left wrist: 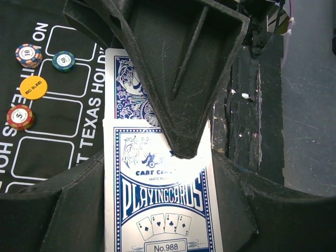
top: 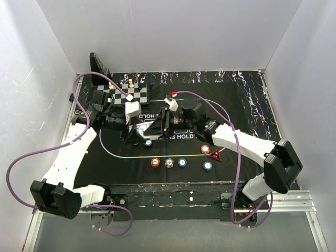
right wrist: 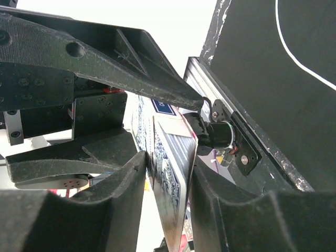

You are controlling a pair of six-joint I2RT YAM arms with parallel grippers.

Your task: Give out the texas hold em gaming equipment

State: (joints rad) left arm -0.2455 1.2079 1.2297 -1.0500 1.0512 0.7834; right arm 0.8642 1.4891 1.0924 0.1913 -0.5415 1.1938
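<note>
In the left wrist view my left gripper (left wrist: 157, 178) is shut on a blue-and-white playing-card box (left wrist: 163, 220), with blue-backed cards (left wrist: 123, 89) sticking out of its far end. My right gripper (right wrist: 165, 176) meets it head-on. Its two fingers press both faces of the card pack (right wrist: 173, 142), and one of them (left wrist: 173, 79) lies over the cards. Both grippers (top: 149, 128) are together above the middle of the black mat (top: 252, 105). Orange (top: 155, 162), white-pink (top: 169, 163) and teal (top: 182, 163) chips lie in a row near the front. A red triangular marker (top: 216, 155) lies to their right.
A chessboard (top: 128, 94) with pieces stands at the back left, just behind the left arm. More chips (top: 208, 166) (top: 205, 149) lie by the marker. The left wrist view shows a yellow disc (left wrist: 33, 87) among a navy (left wrist: 28, 54), a teal (left wrist: 63, 61) and a red chip (left wrist: 20, 116).
</note>
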